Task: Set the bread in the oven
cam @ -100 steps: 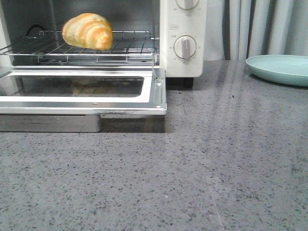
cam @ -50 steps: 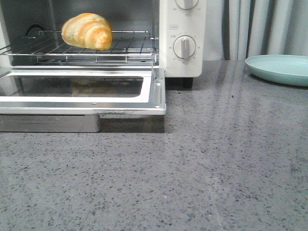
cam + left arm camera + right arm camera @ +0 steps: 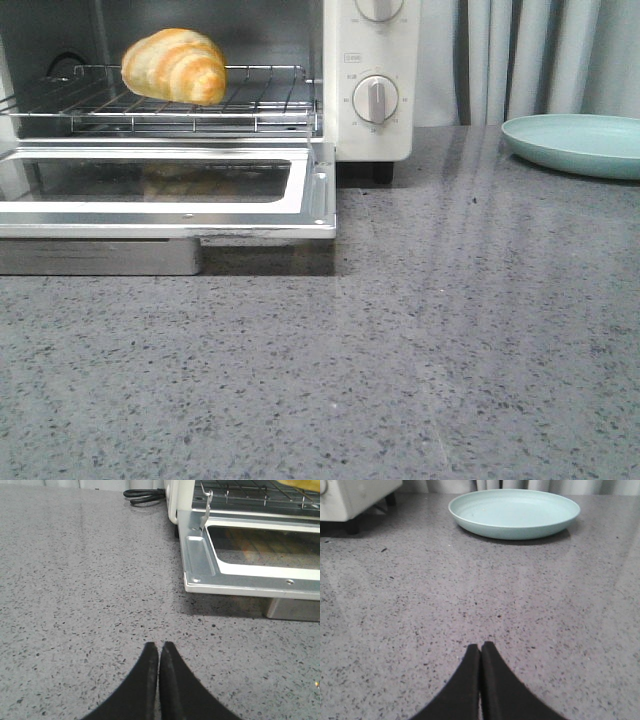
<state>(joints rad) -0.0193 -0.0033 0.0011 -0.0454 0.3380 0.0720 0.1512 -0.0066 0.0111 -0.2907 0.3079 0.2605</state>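
Note:
The bread (image 3: 175,65), a golden-brown croissant roll, lies on the wire rack (image 3: 260,105) inside the cream-white oven (image 3: 375,130). The oven's glass door (image 3: 170,215) hangs open, flat over the counter; it also shows in the left wrist view (image 3: 200,560). My left gripper (image 3: 159,645) is shut and empty over bare counter, well short of the door's corner. My right gripper (image 3: 480,645) is shut and empty over the counter, short of the plate. Neither gripper shows in the front view.
A pale green plate (image 3: 575,145) sits at the back right; it also shows in the right wrist view (image 3: 515,512). A black cable (image 3: 145,495) lies beside the oven. A metal tray (image 3: 100,257) sits under the open door. Curtains hang behind.
The whole front view has shifted slightly left across the frames; the oven, bread and plate keep their places relative to each other.

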